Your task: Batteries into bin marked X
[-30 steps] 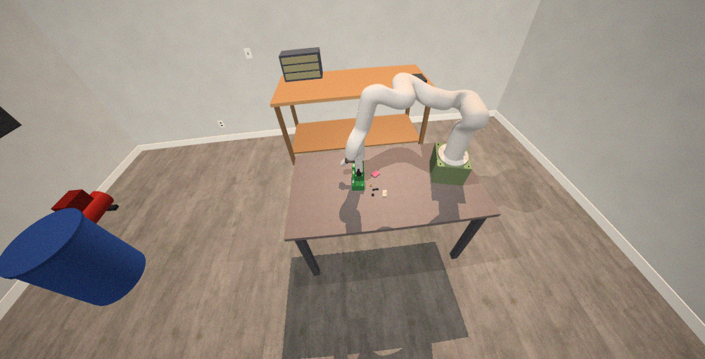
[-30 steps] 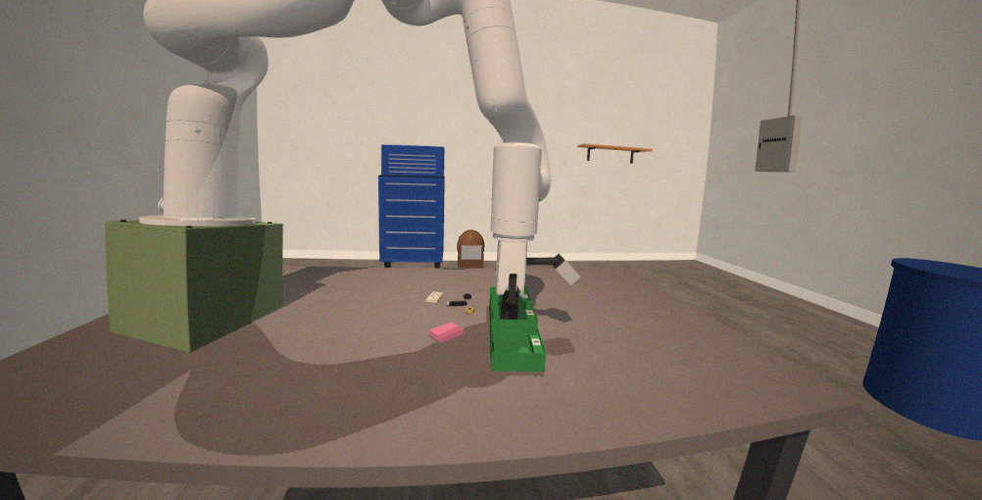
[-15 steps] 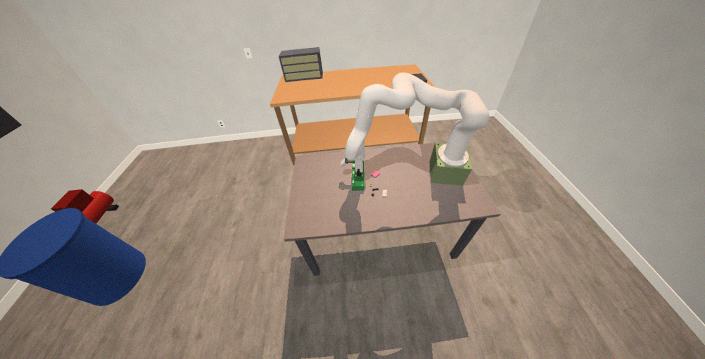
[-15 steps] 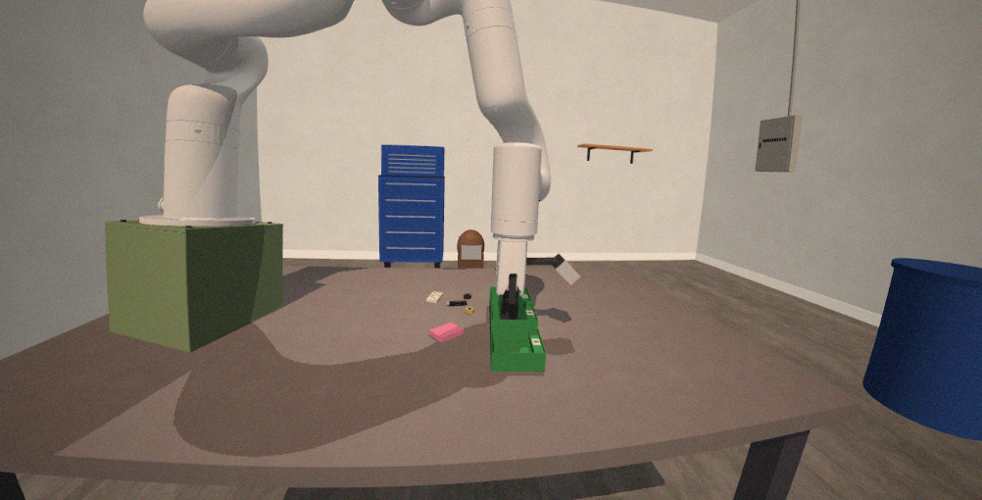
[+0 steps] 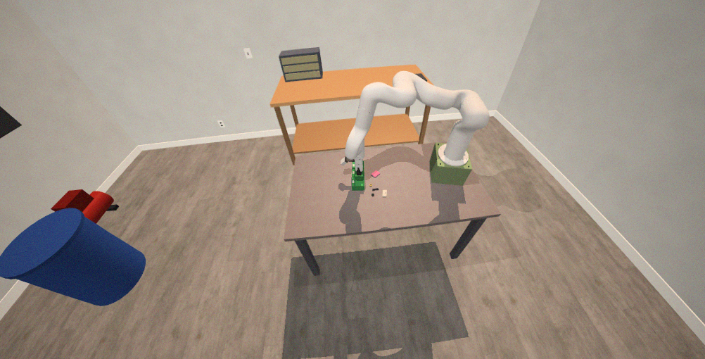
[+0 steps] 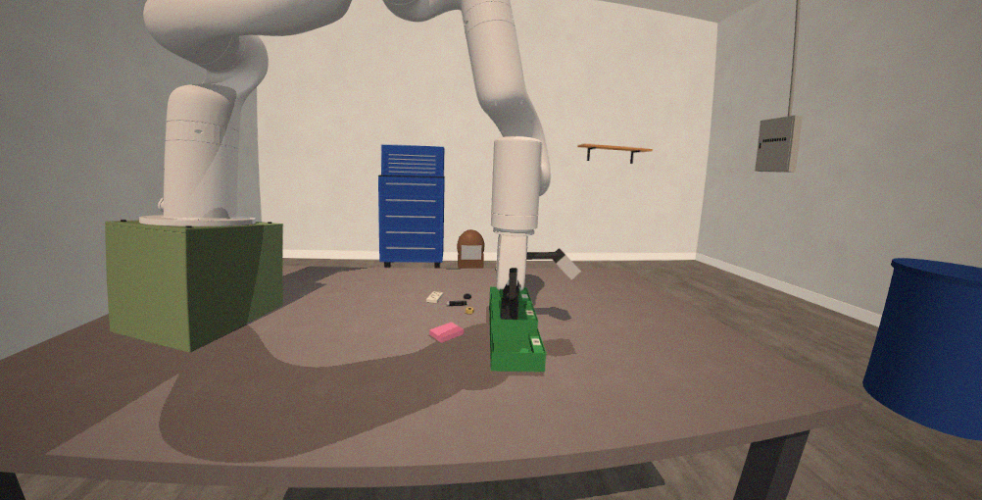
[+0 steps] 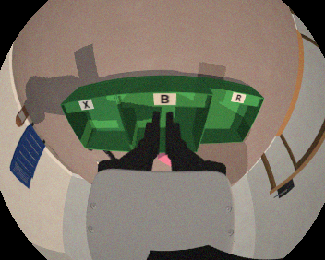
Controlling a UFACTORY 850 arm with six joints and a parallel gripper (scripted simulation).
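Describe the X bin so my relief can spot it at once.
On the brown table, a green three-bin tray lies under the gripper. In the wrist view the X bin is its left end compartment; its white rim label reads X, the others B and R.

Green bin (image 7: 106, 122) labels: X (image 7: 85, 104); B (image 7: 164, 99); R (image 7: 238, 97)

White robot arm (image 6: 512, 174) arches over and points straight down; below it, the black gripper (image 7: 162, 118) has its fingers nearly closed, holding nothing.
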